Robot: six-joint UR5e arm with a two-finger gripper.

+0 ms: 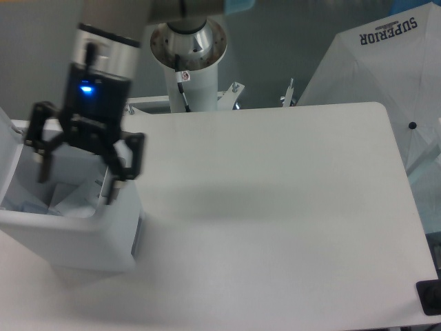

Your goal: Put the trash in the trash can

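The claw hangs over the open mouth of the trash can with its two black fingers spread wide apart and nothing between them. It points down at a slant, one finger above the left part of the opening and the other near the right wall — a pose that fits a drop just made or a retreat about to begin, though which of the two cannot be read from a single view. A blue light glows on the black body above the fingers.

Below it, the trash can stands at the left edge of the white table, its lid swung up on the far left so the opening faces the claw. Inside lie pale, crumpled-looking shapes; they may be the pouch and the bottle, but the picture is blurred there and no blue cap or printed label can be made out. No bottle or pouch shows anywhere on the table top, so my judgement is that the trash is already in the can — the job looks close to finished.

Behind the table rises the arm's white base column. At the upper right stands a white umbrella printed with the word SUPERIOR, well apart from the can.
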